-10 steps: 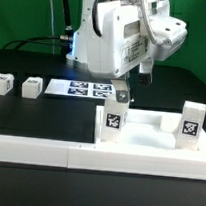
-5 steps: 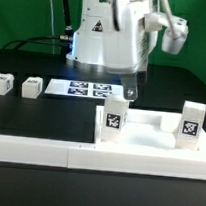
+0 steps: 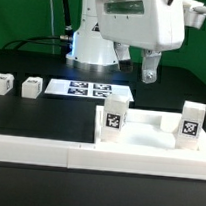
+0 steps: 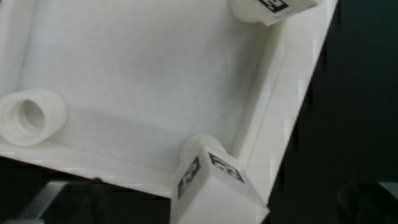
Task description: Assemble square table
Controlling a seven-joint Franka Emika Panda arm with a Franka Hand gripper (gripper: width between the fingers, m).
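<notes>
Exterior view: the tabletop [image 3: 148, 138] is lying by the surface's [image 3: 40, 111] near edge, two legs [image 3: 113, 122] standing upright at its corners. Farther back, two loose legs [image 3: 32, 85] are sitting beside the marker board [image 3: 87, 89]; the gripper [image 3: 149, 77] is hovering above, spread, empty.

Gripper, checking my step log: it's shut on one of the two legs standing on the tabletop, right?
No. The gripper hangs open, holding nothing, clear of both legs standing on the tabletop. The exterior view shows it.
</notes>
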